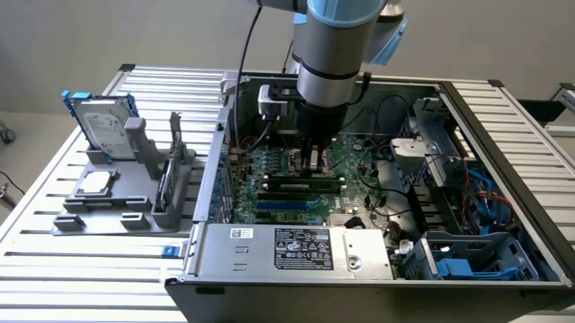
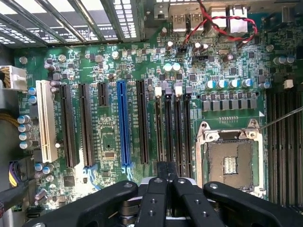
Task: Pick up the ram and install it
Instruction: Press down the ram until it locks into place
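On the slatted counter (image 1: 54,266), an open computer case (image 1: 503,134) is lying on its side, and the arm (image 1: 337,47) is reaching straight down into it. Beside the case, toward the exterior view's left, a grey fixture (image 1: 108,202) is holding a hard drive (image 1: 101,128) upright.

Inside the case, the motherboard (image 2: 109,75) is facing up. The end effector (image 1: 312,171) is hovering low over the bank of black memory slots (image 2: 173,123) next to the empty processor socket (image 2: 230,163). In the wrist view the end effector (image 2: 165,172) is showing its fingers clenched tight together.

The ram (image 1: 301,182) is standing on edge along a memory slot directly under the fingertips. They are not pinching it, at most bearing on its top edge.

Judgement: the seating step is under way, pickup done. Finishing is calling for square alignment and even downward pressure along the stick.
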